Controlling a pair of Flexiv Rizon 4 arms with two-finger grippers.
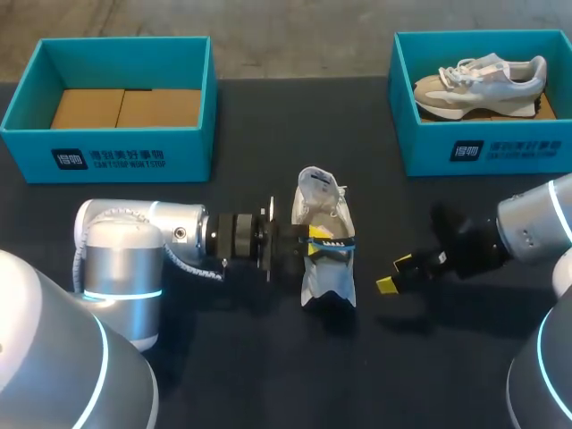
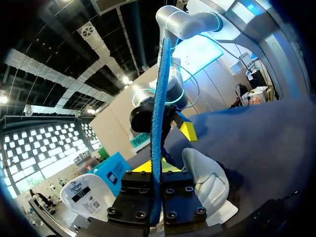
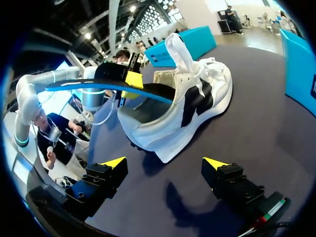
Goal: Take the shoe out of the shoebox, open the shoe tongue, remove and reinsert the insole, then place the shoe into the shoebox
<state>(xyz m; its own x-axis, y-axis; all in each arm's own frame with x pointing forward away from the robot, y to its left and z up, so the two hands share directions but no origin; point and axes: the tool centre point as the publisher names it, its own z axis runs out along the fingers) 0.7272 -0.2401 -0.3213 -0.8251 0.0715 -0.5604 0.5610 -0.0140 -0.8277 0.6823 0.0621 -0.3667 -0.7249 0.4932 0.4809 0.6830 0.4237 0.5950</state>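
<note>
At the middle of the dark table [image 1: 268, 375], outside both boxes: the white shoe [image 1: 329, 284], standing on its sole, tongue pulled up and the opening bare. Across that opening, the blue insole [image 3: 108, 89], thin and seen on edge, one end seemingly inside the shoe (not possible to tell how deep). Pinched flat between the fingers of the left gripper [image 2: 157, 168], closed on it from the shoe's left side. Judged as the insole step, either drawing out or putting back; not possible to say which. For the next move, probably needed: to keep the insole in line with the opening and to steady the shoe against sliding. Just beside the shoe on its other side, not touching it: the right gripper [image 3: 165, 163], fingers wide apart, holding nothing, low over the table. Well apart at the far edge: the shoebox [image 1: 107, 134] at left, showing only its cardboard bottom, and a second box [image 1: 483, 147] at right with another sneaker [image 1: 478, 85].
</note>
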